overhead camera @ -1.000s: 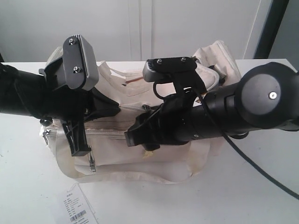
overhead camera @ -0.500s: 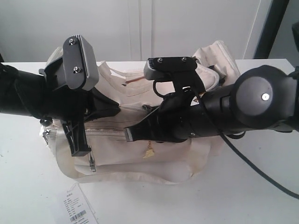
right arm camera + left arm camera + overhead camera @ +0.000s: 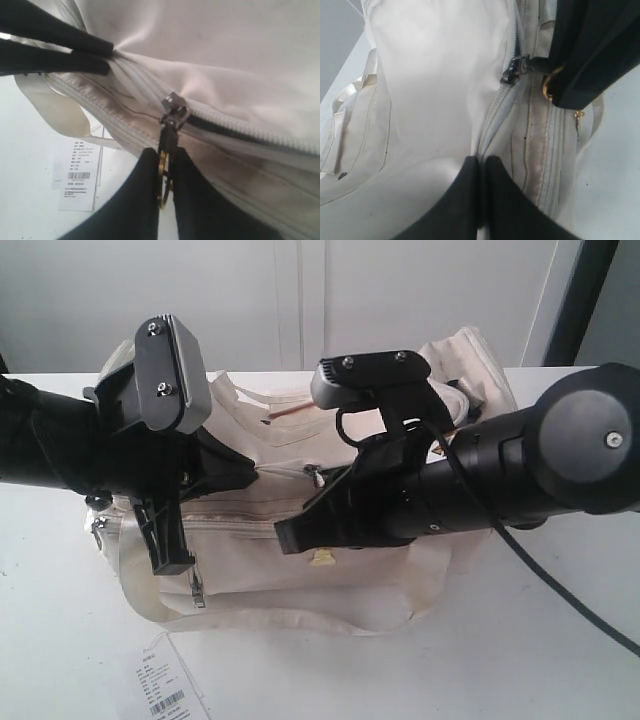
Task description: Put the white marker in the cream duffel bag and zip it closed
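Lying on its side across the white desk [image 3: 60,640], the cream duffel bag [image 3: 250,550] fills the middle of the exterior view, soft and rumpled, its pale fabric greyed with faint smudges along the seams. A webbing strap [image 3: 290,620] loops out from under it onto the desk toward the camera, and a printed paper label [image 3: 165,685] lies just in front. The left hand [image 3: 481,165] has its black fingers pressed together on a fold of the bag's fabric right at the top zipper line [image 3: 492,112]. The right hand [image 3: 161,160] is clamped on the brass-ringed zipper pull [image 3: 162,172], which hangs from the dark metal slider [image 3: 172,106]. Between the two hands the teeth are meshed; on the far side of the slider a narrow dark gap [image 3: 220,126] shows where the zipper is open. A second zipper [image 3: 552,165] runs parallel lower on the bag's side, with a small gold-coloured emblem [image 3: 578,116] beside it. Both arms and their wrist cameras cover much of the bag's top in the exterior view, so the slider is barely visible there. The bag's interior cannot be seen from any camera, and its two ends are largely hidden behind the arms. The print on the label is too small to read.
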Controlling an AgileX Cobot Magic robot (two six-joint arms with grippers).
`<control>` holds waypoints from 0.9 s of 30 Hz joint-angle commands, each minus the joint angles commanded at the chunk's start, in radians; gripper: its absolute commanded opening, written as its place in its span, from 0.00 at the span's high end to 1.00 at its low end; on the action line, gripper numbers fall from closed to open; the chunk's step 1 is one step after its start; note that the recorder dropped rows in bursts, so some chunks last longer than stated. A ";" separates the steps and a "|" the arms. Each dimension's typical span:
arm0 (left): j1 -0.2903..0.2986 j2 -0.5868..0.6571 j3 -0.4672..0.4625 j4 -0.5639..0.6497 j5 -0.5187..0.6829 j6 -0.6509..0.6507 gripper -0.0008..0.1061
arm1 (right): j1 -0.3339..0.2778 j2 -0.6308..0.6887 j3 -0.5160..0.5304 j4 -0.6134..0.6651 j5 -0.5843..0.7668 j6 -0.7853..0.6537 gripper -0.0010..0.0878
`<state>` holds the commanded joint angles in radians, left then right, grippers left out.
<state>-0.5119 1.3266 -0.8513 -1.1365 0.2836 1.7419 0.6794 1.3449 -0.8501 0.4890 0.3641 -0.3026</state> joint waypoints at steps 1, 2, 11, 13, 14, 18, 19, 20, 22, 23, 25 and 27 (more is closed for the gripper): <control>0.000 0.000 0.000 0.000 0.000 0.000 0.99 | -0.005 -0.008 0.000 0.000 0.005 0.000 0.99; 0.000 0.000 0.000 0.000 0.000 0.000 0.99 | -0.007 -0.012 0.000 0.000 0.008 0.000 0.99; 0.000 0.000 0.000 0.000 0.000 -0.013 0.99 | -0.013 -0.029 0.000 -0.039 0.031 0.016 0.99; 0.000 0.000 0.000 0.000 0.000 -0.016 0.99 | -0.013 -0.029 0.000 -0.089 0.038 0.057 0.99; 0.000 0.000 0.000 0.000 0.000 -0.016 0.99 | -0.013 -0.029 0.000 -0.117 0.043 0.073 0.99; 0.000 0.000 0.000 0.000 -0.002 -0.015 0.99 | -0.016 -0.031 0.000 -0.207 0.065 0.151 0.99; 0.000 0.000 0.000 0.000 -0.002 -0.015 0.99 | -0.021 -0.034 0.000 -0.214 0.067 0.154 0.99; 0.000 0.000 0.000 0.000 -0.002 -0.015 0.99 | -0.024 -0.037 0.000 -0.214 0.069 0.154 0.99; 0.000 0.000 0.000 0.000 -0.002 -0.015 0.99 | -0.031 -0.052 0.000 -0.214 0.069 0.154 0.99; 0.000 0.000 0.000 0.000 -0.004 -0.015 0.99 | -0.035 -0.061 0.000 -0.214 0.072 0.154 0.99; 0.000 0.000 0.000 0.000 -0.004 -0.015 0.99 | -0.044 -0.076 0.000 -0.216 0.082 0.154 0.99; 0.000 0.000 0.000 0.000 -0.004 -0.015 0.99 | -0.055 -0.086 0.000 -0.221 0.094 0.154 0.99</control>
<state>-0.5119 1.3266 -0.8513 -1.1365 0.2796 1.7268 0.6240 1.2591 -0.8501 0.2684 0.4580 -0.1490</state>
